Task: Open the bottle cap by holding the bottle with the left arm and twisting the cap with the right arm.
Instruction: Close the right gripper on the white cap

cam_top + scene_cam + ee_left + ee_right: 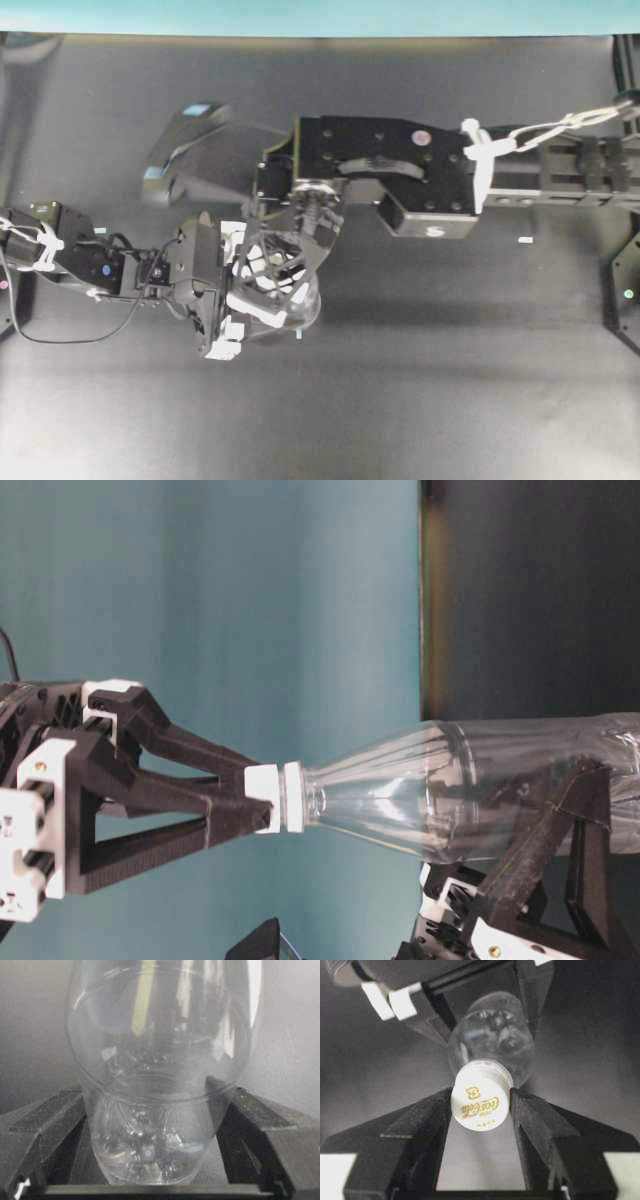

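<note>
Gripping the bottle cap [481,1101], the right end effector [480,1110] is clenched on it from above, both fingers flush against its sides, placed so a wrist turn can unscrew it. Below the cap, the clear bottle [440,785] is held upright above the dark surface [450,400]. The left end effector [160,1130] clasps the bottle's lower body, bracing it against the twist. One bottle, one cap, two arms

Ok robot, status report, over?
Left claw shut on bottle. Right claw shut on cap. Nothing in the way.
</note>
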Available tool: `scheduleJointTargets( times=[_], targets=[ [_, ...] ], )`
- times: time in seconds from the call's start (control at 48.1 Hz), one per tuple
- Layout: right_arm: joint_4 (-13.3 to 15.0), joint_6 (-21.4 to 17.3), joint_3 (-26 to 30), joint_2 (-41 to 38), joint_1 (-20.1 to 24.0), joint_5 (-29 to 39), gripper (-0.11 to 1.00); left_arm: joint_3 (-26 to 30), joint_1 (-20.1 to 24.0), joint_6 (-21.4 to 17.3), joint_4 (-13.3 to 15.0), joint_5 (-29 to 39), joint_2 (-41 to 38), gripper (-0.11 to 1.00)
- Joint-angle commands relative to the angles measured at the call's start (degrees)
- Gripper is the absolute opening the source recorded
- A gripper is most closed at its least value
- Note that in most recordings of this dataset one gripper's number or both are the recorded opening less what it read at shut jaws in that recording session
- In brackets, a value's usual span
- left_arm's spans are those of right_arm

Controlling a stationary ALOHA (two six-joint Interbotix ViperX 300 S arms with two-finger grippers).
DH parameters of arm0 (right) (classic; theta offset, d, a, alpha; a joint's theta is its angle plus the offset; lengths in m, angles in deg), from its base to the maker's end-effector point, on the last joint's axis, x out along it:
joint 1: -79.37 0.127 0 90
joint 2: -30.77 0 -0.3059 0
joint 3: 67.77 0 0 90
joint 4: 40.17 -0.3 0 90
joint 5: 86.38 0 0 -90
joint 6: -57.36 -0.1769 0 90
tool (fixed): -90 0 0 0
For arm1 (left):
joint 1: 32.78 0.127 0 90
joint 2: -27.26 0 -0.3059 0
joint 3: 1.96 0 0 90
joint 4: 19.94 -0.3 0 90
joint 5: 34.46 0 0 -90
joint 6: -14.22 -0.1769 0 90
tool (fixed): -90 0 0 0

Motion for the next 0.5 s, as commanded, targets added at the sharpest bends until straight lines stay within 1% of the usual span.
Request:
scheduleJointTargets(
  times=[0.0, 0.166, 0.27, 0.478],
  targets=[
    [0.0, 4.57, 1.85, 0.0, -0.35, 1.67, 0.37, -0.09, -0.09, 0.09, -0.18, 0.53, -0.35, 0.81],
    [0.0, 11.6, 1.85, 0.0, -0.53, 4.13, 0.37, -0.09, 0.0, 0.09, -0.18, 0.62, -0.35, 0.81],
    [0.0, 17.23, 1.85, 0.0, -0.53, 3.52, 0.37, -0.09, -0.09, -0.09, -0.18, 1.93, -0.44, 0.81],
    [0.0, 30.06, 1.41, 0.09, -0.53, 1.49, 0.37, -0.09, -0.35, 0.0, -0.18, 3.96, -0.35, 0.81]
  ],
)
